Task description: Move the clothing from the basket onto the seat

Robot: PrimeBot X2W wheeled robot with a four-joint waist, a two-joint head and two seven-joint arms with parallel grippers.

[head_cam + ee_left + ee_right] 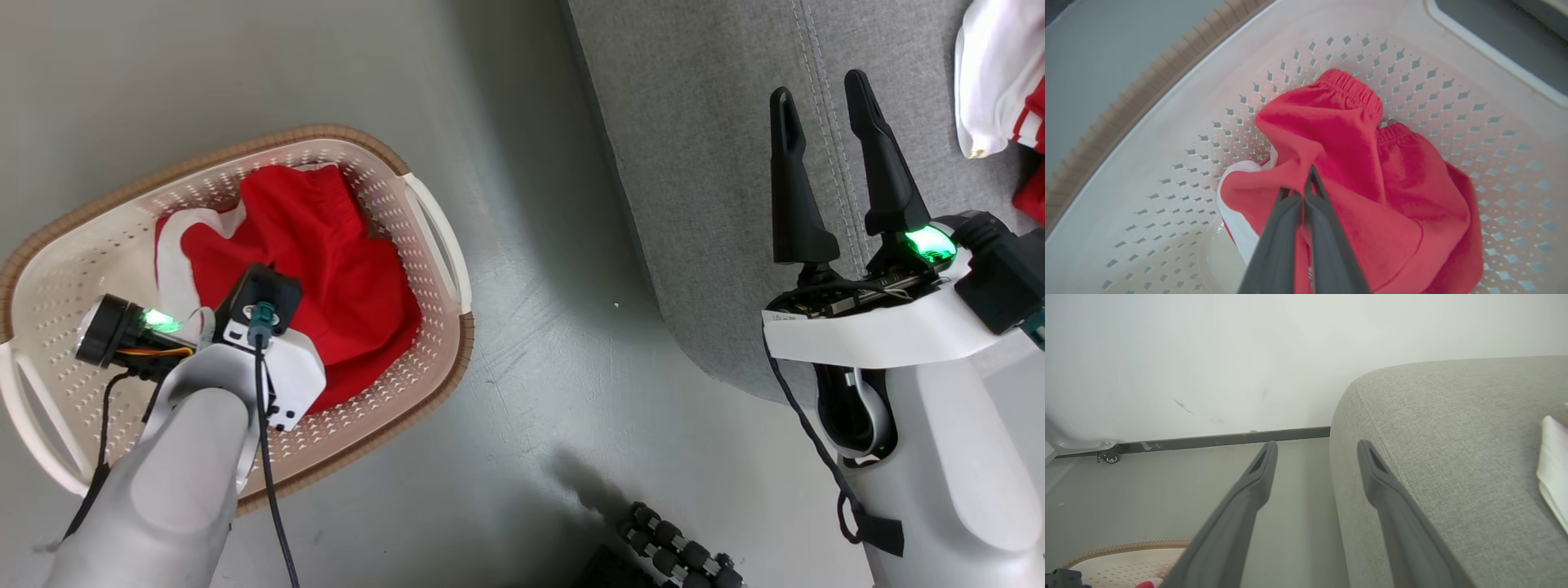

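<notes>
The cream basket (82, 269) stands on the floor at the left, with a red garment (343, 269) with a white panel lying in it. My left gripper (1300, 183) points down into the basket (1167, 122), its fingers shut on a raised fold of that red garment (1372, 183). In the head view its wrist hides the fingers. My right gripper (819, 86) hovers open and holds nothing over the grey seat (710, 163). A second garment (992, 90), white and red, lies on the seat at the far right. In the right wrist view, the right gripper (1317, 445) is at the seat's rounded edge (1453, 437).
Bare grey floor (539, 310) separates basket and seat. A white wall with a dark skirting board (1229, 439) stands behind. A small caster (1110, 457) sits by the wall. Dark ribbed rollers of my base (669, 547) show at the bottom.
</notes>
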